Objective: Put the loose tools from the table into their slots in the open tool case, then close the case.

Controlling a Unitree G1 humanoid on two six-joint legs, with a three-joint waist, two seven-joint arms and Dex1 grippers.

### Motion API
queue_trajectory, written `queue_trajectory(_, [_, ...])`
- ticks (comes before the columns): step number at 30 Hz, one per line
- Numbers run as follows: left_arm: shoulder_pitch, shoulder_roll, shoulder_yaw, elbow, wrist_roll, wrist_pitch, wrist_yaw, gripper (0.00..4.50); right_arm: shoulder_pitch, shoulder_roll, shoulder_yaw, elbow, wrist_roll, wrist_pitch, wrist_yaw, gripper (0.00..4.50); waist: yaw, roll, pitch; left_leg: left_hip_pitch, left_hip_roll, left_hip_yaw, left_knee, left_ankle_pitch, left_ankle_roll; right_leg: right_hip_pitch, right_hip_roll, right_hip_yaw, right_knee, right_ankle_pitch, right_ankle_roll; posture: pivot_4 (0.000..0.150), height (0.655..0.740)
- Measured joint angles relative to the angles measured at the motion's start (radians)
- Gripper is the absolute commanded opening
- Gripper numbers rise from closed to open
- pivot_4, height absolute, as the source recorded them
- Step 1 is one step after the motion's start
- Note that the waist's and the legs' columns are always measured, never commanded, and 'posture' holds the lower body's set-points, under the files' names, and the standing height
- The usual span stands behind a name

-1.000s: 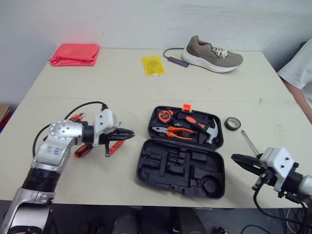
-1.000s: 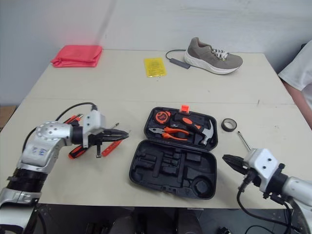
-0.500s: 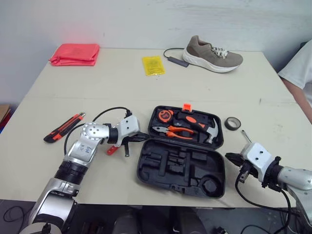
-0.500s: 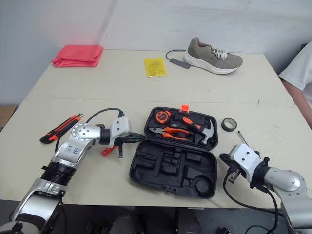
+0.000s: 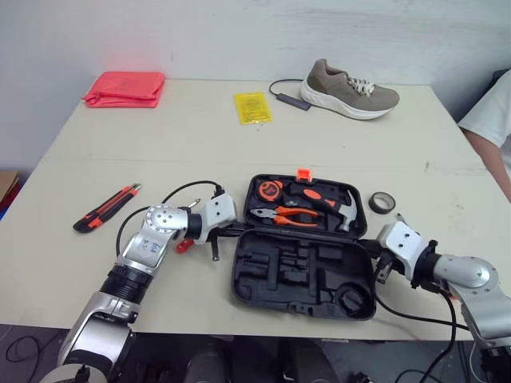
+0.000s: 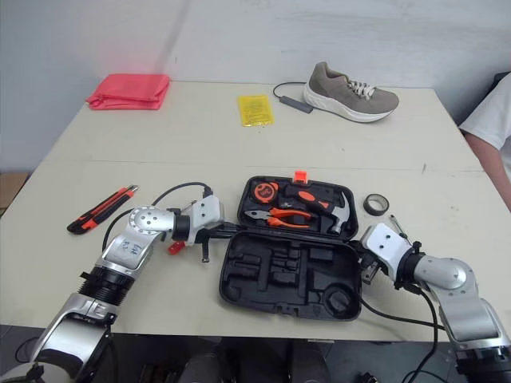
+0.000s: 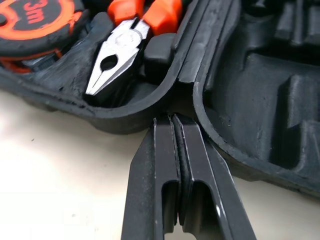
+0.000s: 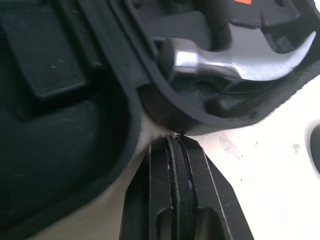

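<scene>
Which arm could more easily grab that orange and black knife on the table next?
Left, probably. The utility knife lies to the robot's left of the tool case, the side where the left gripper sits shut. The right gripper is at the case's right-hand edge.

Prob. a robot test lab: a plain beige bench is set vs. a bare white wall and strewn w/ unrelated props, i.e. shoe, red cloth, yellow packet, tool case, tape roll. A person's sleeve is seen alongside.
</scene>
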Motion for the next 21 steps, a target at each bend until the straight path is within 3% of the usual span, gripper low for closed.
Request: queue_trajectory(21, [0.191,0.092,0.092,-0.202,-0.038,0.104,0.027,0.02,-0.053,0.032,0.085,-0.016,-0.016,-0.035,0.045,0.0,-0.02,0.0,0.0,0.001,0.008,0.001,-0.001,-0.001,-0.004,-0.001,0.002,0.002,0.001,-0.002,-0.003,0.15,0.74])
